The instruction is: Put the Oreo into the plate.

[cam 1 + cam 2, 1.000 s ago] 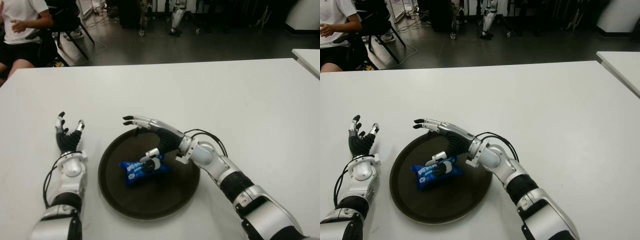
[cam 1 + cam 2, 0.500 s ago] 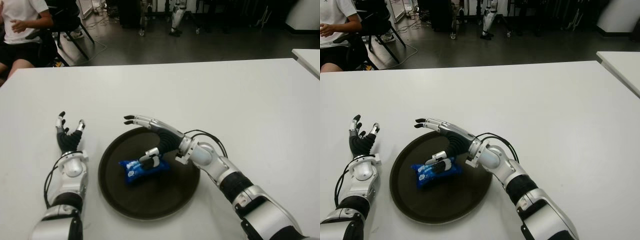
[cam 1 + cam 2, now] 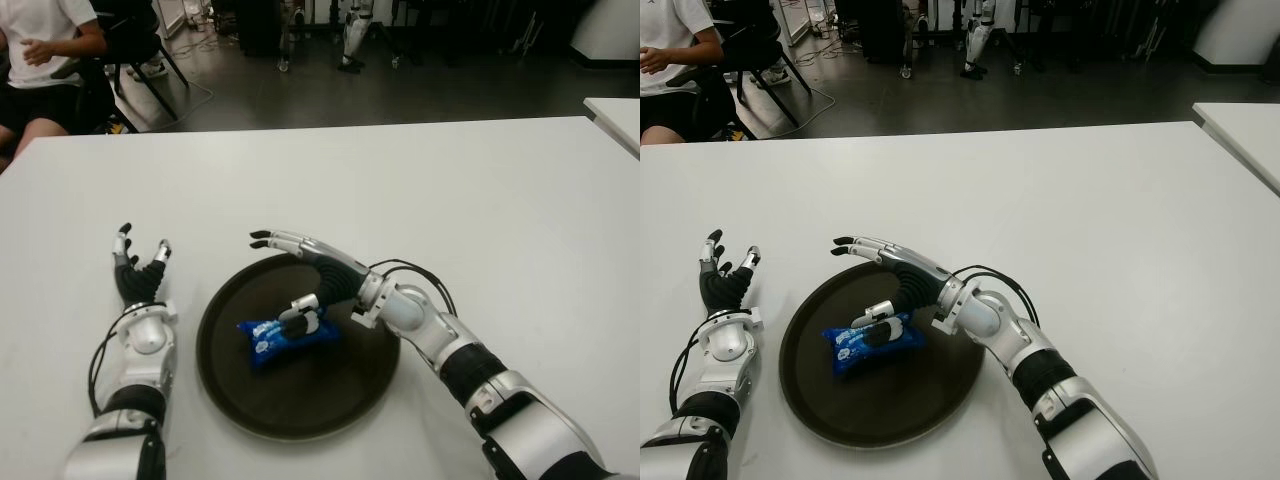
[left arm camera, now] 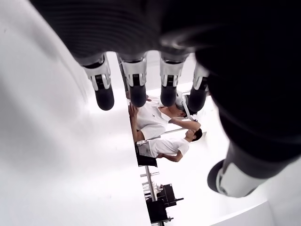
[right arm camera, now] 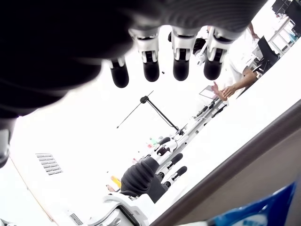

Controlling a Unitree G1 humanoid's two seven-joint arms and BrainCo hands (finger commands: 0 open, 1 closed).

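The round dark-brown plate (image 3: 300, 400) sat on the white table (image 3: 480, 200) at the near edge, at about six o'clock in the head camera's scene. The blue Oreo packet (image 3: 287, 338) lay inside the plate, a little toward nine o'clock from the plate's centre and tilted. The right hand (image 3: 305, 270) reached in from four o'clock over the plate's far half, its fingers (image 3: 275, 239) stretched out straight and spread past the far rim, gripping nothing. Its thumb (image 3: 303, 305) pointed down to the packet's far end, touching it or just above it; which of the two could not be told. The left hand (image 3: 138, 268) showed just beside the plate at nine o'clock, palm facing inward, fingers loosely spread and holding nothing. Far off at eleven o'clock, beyond the table's edge, a seated person in a white shirt (image 3: 45, 40) was partly in view on a dark floor (image 3: 400, 90).
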